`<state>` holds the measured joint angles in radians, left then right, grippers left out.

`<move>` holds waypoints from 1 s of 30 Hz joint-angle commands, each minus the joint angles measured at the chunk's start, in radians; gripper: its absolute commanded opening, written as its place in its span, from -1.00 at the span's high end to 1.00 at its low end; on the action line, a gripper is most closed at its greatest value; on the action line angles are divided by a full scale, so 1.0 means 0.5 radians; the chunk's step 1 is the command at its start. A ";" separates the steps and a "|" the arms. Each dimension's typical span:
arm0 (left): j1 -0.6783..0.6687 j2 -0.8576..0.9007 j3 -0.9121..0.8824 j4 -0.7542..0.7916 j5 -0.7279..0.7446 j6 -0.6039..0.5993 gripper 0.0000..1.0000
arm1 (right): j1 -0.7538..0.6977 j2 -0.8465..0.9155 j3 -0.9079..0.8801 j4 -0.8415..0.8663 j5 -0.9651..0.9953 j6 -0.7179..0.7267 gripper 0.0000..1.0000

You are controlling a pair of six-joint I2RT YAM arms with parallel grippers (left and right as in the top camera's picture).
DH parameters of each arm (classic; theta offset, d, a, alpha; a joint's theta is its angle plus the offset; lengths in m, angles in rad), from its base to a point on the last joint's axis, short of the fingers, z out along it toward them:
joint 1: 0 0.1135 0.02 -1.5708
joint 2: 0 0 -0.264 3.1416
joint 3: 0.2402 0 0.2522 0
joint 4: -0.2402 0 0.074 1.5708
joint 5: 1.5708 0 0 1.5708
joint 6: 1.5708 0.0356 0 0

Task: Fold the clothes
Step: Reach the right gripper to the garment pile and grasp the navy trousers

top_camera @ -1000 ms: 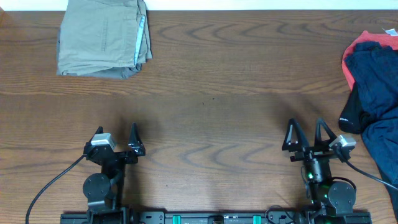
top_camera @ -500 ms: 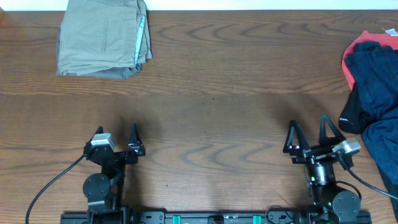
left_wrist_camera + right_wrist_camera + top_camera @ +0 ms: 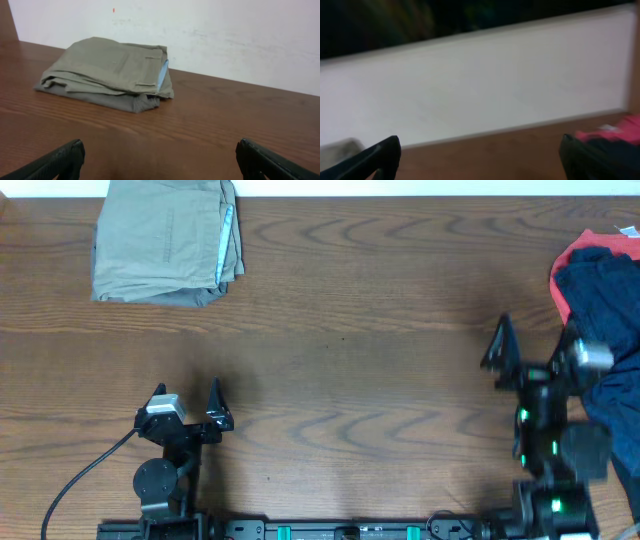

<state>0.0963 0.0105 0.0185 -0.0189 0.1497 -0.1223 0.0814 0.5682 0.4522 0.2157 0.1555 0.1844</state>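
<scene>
The clothes, dark navy shorts [image 3: 607,305], lie crumpled in a heap at the table's right edge, partly cut off by the frame. My right gripper [image 3: 532,348] hangs open just left of the heap, raised off the table, nothing between its fingers. The right wrist view is blurred; its open fingers [image 3: 375,157] frame mostly white wall, with a strip of red and dark cloth [image 3: 612,136] at the right. At the front left, my left gripper [image 3: 187,394] rests open and empty, far from the shorts. In the left wrist view its fingertips [image 3: 62,160] stand wide apart.
A folded khaki-tan garment [image 3: 165,240] with a pale blue edge lies at the back left, also seen as a khaki stack [image 3: 110,72] ahead of the left gripper. A red garment [image 3: 572,258] sits under the heap. A white wall [image 3: 225,35] borders the table's far edge.
The right arm has lifted and swung forward and to the right, toward the heap of clothes, staying open. The left arm has not moved.
</scene>
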 commanded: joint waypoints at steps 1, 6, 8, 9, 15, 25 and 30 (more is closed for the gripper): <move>-0.003 -0.013 -0.029 -0.073 0.028 0.034 -0.96 | -0.026 0.382 0.301 -0.122 0.335 -0.149 -0.98; -0.003 -0.013 -0.029 -0.073 0.028 0.034 -0.96 | -0.101 0.938 0.772 -0.378 0.355 -0.151 -0.99; -0.003 -0.013 -0.029 -0.073 0.028 0.034 -0.96 | -0.150 1.169 0.991 -0.525 0.356 -0.196 -0.98; -0.003 -0.013 -0.029 -0.073 0.028 0.034 -0.96 | -0.172 1.268 1.090 -0.601 0.356 -0.224 -0.98; -0.003 -0.013 -0.029 -0.073 0.028 0.034 -0.95 | -0.330 1.907 1.763 -1.230 0.512 -0.327 -0.99; -0.003 -0.013 -0.029 -0.073 0.028 0.034 -0.96 | -0.523 2.298 1.917 -1.286 0.574 -0.459 -0.99; -0.003 -0.013 -0.029 -0.073 0.028 0.034 -0.96 | -0.632 2.519 1.917 -1.318 0.694 -0.494 -0.98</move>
<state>0.0963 0.0105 0.0193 -0.0196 0.1497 -0.1223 -0.1997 1.7592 1.3960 -0.4332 0.4320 -0.0284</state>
